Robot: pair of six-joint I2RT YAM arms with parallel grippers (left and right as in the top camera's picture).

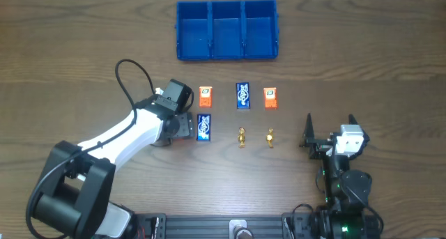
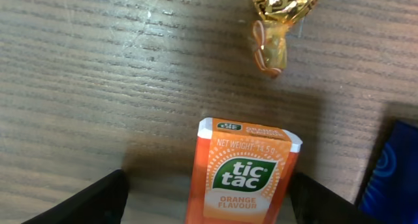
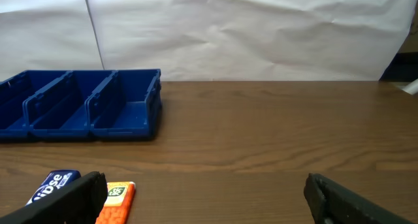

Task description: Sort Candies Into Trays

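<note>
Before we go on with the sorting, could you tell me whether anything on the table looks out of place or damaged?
Nothing stands out. The eight candies lie apart in two tidy rows on the table, none overlapping or spilled, and the blue tray sits square beyond them with its three compartments empty.

Edges of my left wrist view cut off orange box point(image 2: 239, 178), gold candy point(image 2: 279, 18) and blue pack point(image 2: 396, 175); my right finger point(image 3: 68, 201) hides part of a second blue pack point(image 3: 53, 181).
</note>
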